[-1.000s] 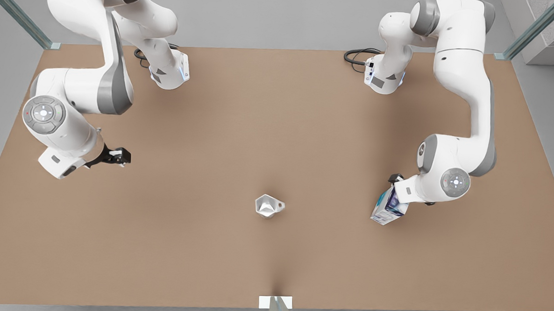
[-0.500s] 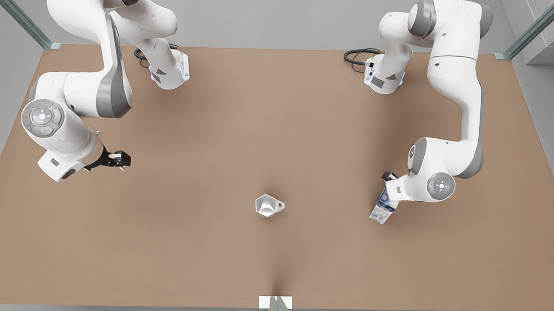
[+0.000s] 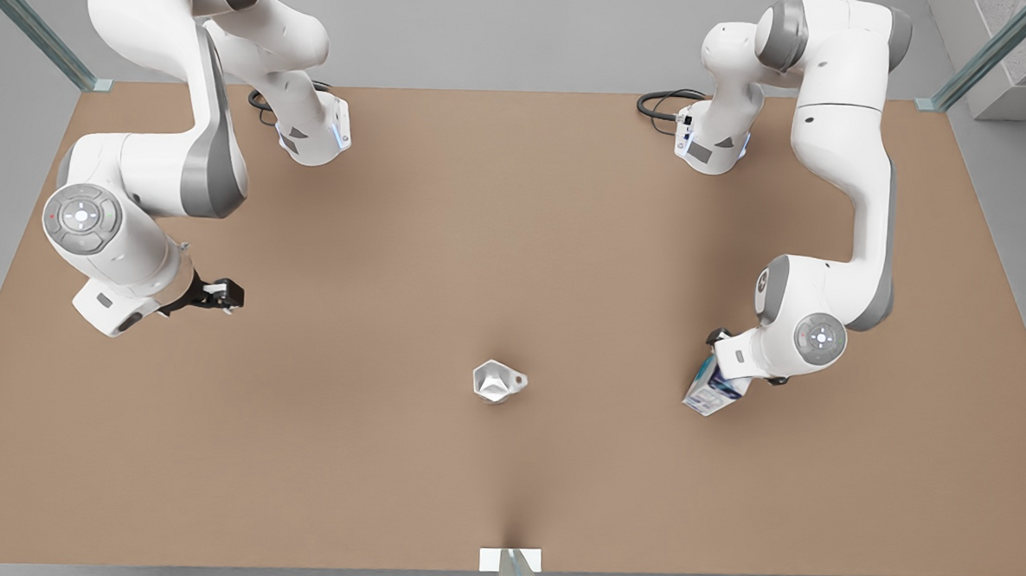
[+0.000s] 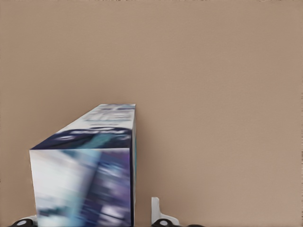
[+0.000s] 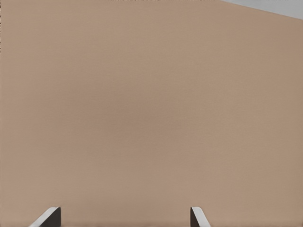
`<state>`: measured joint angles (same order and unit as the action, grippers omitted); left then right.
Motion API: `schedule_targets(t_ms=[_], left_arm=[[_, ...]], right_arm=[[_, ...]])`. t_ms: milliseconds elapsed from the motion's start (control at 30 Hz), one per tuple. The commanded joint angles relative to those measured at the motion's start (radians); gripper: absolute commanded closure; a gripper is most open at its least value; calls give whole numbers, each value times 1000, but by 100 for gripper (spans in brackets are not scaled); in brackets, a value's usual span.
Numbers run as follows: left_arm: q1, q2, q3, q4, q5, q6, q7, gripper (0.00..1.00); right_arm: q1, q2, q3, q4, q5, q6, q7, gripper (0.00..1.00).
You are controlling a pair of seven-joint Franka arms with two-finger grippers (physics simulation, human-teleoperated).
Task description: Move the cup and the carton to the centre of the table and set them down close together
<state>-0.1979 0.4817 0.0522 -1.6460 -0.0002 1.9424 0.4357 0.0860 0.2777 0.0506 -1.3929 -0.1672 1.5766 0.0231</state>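
Observation:
The silver-grey faceted cup (image 3: pixel 496 382) stands alone near the middle of the brown table (image 3: pixel 516 219), its handle pointing to the front view's right. The white and blue carton (image 3: pixel 709 393) rests on the table at the front view's right, well apart from the cup. My left gripper (image 3: pixel 721 371) is open around the carton. In the left wrist view the carton (image 4: pixel 85 179) sits between that gripper's (image 4: pixel 90 222) fingers. My right gripper (image 3: pixel 227 294) waits open at the front view's left, over bare table, with nothing between the fingers (image 5: pixel 196 216).
Both arm bases (image 3: pixel 312 136) (image 3: pixel 710 141) stand at the table's back edge with black cables beside them. A small white plate (image 3: pixel 510 559) sits at the middle of the front edge. Bare brown surface lies between the cup and the carton.
The left arm has shifted slightly toward the front view's left with the carton, and the carton's tilt has changed. The right arm has barely moved. The cup has stayed put.

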Motion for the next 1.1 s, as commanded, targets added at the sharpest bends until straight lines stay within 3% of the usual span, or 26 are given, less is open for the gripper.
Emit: schedule_targets(t_ms=[0,433,633,767,867,967,1067], left_arm=[[0,0,0,0,-1,0,0,33],[-35,-74,-3,34,5,-85,20,32],[-129,-78,-18,127,6,-59,579,32],[-276,-68,-18,127,-66,-53,936,32],[-413,14,-5,218,-136,-53,873,31],[-641,100,170,310,-282,-53,726,31],[-689,100,176,304,-308,-68,601,30]], right_arm=[[0,0,0,0,0,0,0,0],[0,0,2,0,0,0,0,0],[1,0,0,2,0,0,0,0],[0,0,2,2,0,2,0,0],[1,0,0,2,0,2,1,0],[0,0,0,2,0,2,1,0],[1,0,0,2,0,-1,0,0]])
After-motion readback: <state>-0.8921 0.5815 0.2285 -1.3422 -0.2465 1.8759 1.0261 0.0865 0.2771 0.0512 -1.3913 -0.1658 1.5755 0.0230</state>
